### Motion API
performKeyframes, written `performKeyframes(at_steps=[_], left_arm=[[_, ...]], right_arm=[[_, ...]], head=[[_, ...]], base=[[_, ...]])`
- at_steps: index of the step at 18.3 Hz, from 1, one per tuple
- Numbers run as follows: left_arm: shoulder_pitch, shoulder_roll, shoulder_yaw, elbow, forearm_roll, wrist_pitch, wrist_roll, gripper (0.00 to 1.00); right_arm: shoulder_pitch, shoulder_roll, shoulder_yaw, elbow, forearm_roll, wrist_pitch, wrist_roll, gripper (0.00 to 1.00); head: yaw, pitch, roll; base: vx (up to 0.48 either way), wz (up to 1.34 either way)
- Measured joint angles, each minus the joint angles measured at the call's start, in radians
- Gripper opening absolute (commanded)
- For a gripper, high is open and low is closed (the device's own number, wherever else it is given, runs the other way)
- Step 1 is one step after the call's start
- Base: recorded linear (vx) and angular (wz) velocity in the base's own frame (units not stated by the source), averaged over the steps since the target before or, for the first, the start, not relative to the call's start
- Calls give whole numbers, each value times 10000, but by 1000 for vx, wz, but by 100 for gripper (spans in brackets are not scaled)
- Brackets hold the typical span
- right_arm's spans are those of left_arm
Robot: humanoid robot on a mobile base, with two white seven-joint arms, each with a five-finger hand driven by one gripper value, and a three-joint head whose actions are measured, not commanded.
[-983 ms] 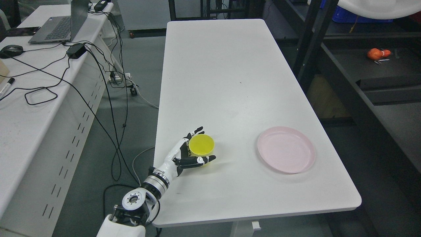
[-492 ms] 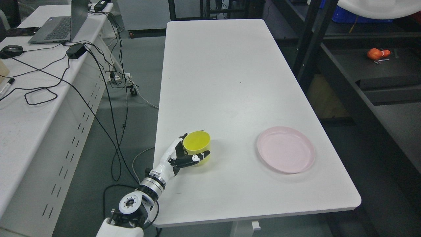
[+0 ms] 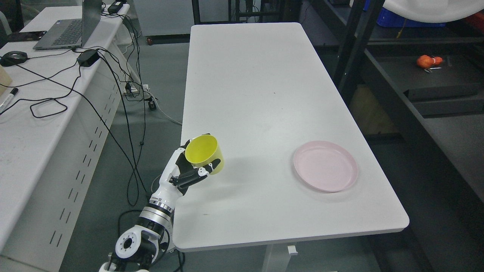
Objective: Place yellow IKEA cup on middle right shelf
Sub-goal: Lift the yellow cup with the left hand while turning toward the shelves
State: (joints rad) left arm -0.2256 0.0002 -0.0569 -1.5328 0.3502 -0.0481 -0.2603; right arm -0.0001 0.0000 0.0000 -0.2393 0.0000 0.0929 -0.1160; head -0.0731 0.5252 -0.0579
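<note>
Yellow cup, one: held in the left hand, clear of the white table, above its near left edge. Cup tilted, mouth facing up and toward the left. Fingers curled around the cup wall; thumb laid across the near side.

Left arm, one: enters from the lower left, silver wrist ring below the hand.

Pink plate, one: flat on the table, near right part, well apart from the cup.

Black shelf rack, one: standing to the right of the table. On one of its shelves, one orange object, too small to identify further.

Side desk, one: white, to the left of the table. On it: one laptop, open; one black power adapter with cables trailing over the desk edge to the floor; one dark round item at the left margin; one marker pen at the left margin.
</note>
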Motion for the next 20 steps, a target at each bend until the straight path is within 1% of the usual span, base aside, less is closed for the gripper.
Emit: performKeyframes(at_steps=[5,12,16,20], left_arm=[[399,-1,251,-871,124,-820,-15,0],[569,-2,406,-1392,174,-963,-15,0],[628,-2,460,-1571,214,-980,-15,0],[662,-2,487,-1696,239,-1039,-8,1]], right_arm=[[1,0,0,0,0,0,0,99],[-1,0,0,-1,0,-1,1,99],[2,0,0,0,0,0,1,99],[3,0,0,0,0,-2,1,99]], head=[[0,0,0],[0,0,0],[0,0,0],[0,0,0]], base=[[-171,-101],[-254,-282],[-286,-821],[-252,-1173]])
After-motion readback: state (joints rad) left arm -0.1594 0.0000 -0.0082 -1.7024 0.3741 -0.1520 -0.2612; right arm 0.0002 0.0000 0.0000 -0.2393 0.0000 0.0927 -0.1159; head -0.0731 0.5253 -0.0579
